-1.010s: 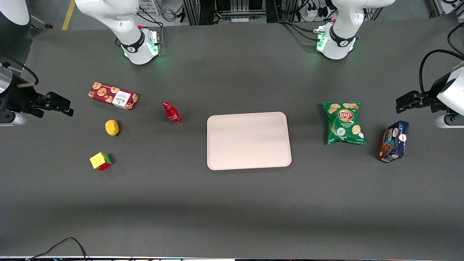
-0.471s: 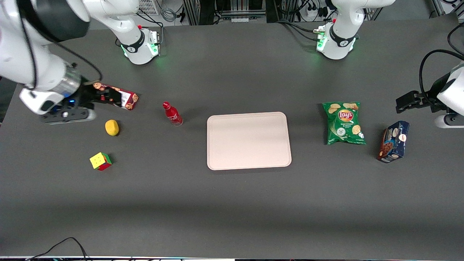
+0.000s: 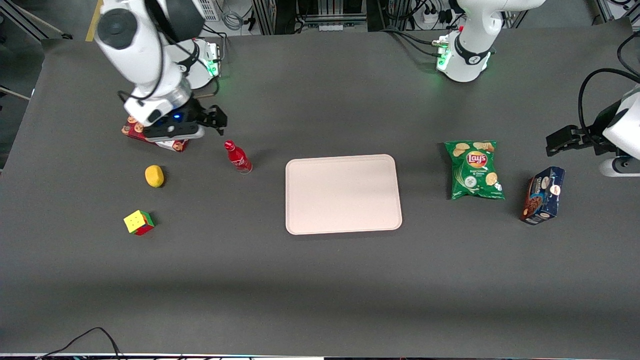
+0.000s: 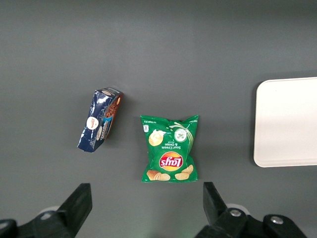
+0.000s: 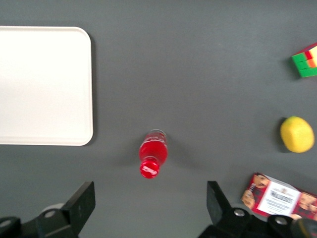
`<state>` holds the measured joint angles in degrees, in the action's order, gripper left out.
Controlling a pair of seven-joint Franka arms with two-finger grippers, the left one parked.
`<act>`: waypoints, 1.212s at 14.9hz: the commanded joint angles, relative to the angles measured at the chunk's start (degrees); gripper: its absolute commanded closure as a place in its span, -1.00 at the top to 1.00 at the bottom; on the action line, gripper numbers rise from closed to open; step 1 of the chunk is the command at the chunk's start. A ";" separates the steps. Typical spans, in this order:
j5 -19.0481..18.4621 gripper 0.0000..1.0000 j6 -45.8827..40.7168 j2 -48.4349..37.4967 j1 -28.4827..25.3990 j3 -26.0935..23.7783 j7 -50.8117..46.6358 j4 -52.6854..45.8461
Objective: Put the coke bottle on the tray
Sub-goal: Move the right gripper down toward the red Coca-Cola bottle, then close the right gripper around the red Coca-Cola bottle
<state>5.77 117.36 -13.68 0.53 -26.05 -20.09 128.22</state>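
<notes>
Dark grey table (image 3: 320, 280) under even light, with cables and equipment racks along its edge farthest from the front camera. The gripper (image 3: 216, 121) hangs high over the working arm's end, above the red cookie box (image 3: 172, 145), fingers (image 5: 79, 203) spread wide apart, holding nothing. The coke bottle (image 3: 238, 157) stands upright on the bare table, just nearer the camera than the gripper, untouched. The tray (image 3: 343, 194) lies flat near the bottle. A lemon (image 3: 154, 176) and a puzzle cube (image 3: 138, 222) sit nearer the camera.
</notes>
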 commanded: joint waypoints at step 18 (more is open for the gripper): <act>1.35 0.83 29.42 7.00 0.18 -5.42 -1.71 18.29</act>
<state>5.85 145.45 -7.28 0.58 -30.98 -21.58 146.40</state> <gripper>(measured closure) 0.009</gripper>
